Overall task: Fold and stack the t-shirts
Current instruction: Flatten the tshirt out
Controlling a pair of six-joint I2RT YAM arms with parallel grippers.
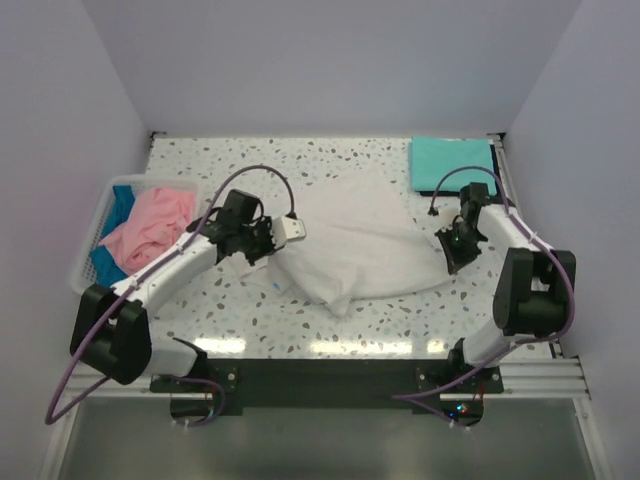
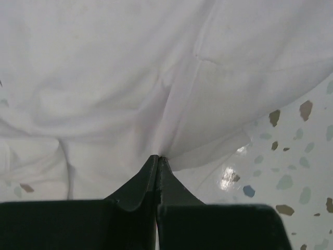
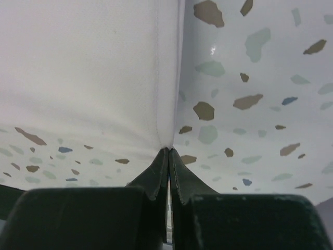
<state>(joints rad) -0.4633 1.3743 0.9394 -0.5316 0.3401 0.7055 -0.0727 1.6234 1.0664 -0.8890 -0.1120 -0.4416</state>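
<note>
Squeezed tight at the jaws of the left gripper (image 2: 157, 159), with a pinch of the white t-shirt (image 2: 130, 78) caught right at the tips. Same on the other side: jaws of the right gripper (image 3: 169, 151) pressed together on a sewn edge of that same shirt, with no gap to see.

From above, lying wide and crumpled in the middle of the speckled table (image 1: 230, 170), between the two arms. Held at its left edge and at its right edge. Puffy and wrinkled, not flat.

Far back on the right, a teal t-shirt (image 1: 452, 160), folded flat into a neat square near the table's corner. Close to the far end of the white one; touching or not, hard to tell.

Off at the left edge, a white basket (image 1: 88, 245). Inside, a pink t-shirt (image 1: 150, 225) in a soft heap on top of a blue t-shirt (image 1: 118, 200). Some pink cloth lying inside the rim, on the side next to the left arm.
</note>
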